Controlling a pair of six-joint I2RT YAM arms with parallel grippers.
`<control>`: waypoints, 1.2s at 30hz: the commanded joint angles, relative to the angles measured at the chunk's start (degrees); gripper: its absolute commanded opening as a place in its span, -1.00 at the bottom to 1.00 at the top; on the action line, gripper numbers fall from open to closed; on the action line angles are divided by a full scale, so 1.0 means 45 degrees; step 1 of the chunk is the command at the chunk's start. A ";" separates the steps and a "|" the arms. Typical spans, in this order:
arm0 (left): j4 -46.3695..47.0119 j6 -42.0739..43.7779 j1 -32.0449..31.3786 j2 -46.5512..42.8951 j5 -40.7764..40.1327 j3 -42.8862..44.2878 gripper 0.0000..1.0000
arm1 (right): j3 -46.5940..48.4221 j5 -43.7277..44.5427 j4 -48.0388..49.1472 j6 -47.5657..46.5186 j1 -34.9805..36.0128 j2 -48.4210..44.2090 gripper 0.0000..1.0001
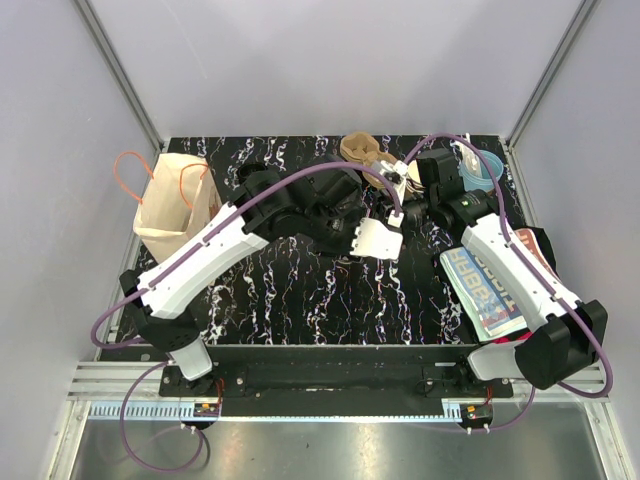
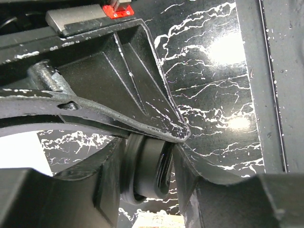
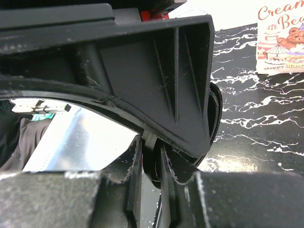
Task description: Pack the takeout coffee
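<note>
- Top external view: both arms are seen meeting over the black marbled worktop (image 1: 300, 300), well to the right of the paper bag (image 1: 170, 205).
- The takeout coffee's black lid (image 2: 147, 171) is seen edge-on there, between the jaws of the left gripper (image 2: 156, 159). They are narrowed about it, but whether it is pressed cannot be told.
- The jaws of the right gripper (image 3: 154, 156) are closed narrowly on the lid's rim.
- A pale tan edge (image 2: 156, 221) is seen just below the lid; whether it is the cup cannot be told.
- Nested tan cups (image 1: 358, 148) are laid right of the bag, at the back.
</note>
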 commanded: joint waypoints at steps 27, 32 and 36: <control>0.1772 -0.2863 0.0931 -0.0899 0.0687 -0.1736 -1.00 | 0.2843 0.8598 -0.1824 -0.1665 -0.0438 -0.2195 0.99; 0.4696 -0.5454 0.2493 -0.1328 0.1490 -0.2790 -1.00 | 0.2980 1.0479 -0.1902 -0.2191 -0.0457 -0.2820 0.99; 0.7299 -0.8581 0.4289 -0.1446 0.2680 -0.3398 -1.00 | 0.2630 1.0364 -0.2312 -0.3207 -0.0438 -0.3113 0.99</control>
